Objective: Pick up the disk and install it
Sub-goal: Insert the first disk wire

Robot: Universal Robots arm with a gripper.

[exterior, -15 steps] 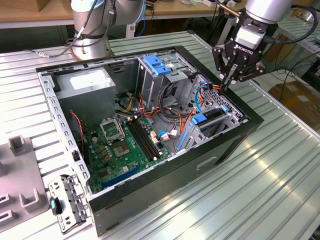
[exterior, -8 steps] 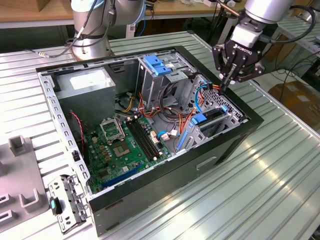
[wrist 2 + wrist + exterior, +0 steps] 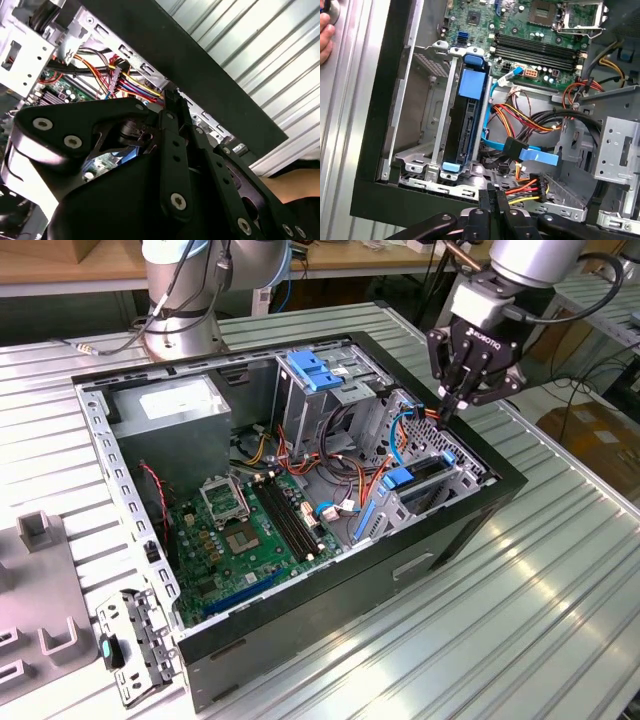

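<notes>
Resting on a ribbed metal table (image 3: 560,600) in a workshop, with wooden benches (image 3: 60,270) behind: an open computer case (image 3: 300,490), side panel off. Hovering over the case's edge on the exterior view's right: gripper (image 3: 447,408), fingers (image 3: 492,200) closed on a bundle of coloured wires (image 3: 527,187). Seated on edge in the metal drive bay (image 3: 427,115), just beside and apart from the fingers: disk (image 3: 462,130), blue side rails showing.
</notes>
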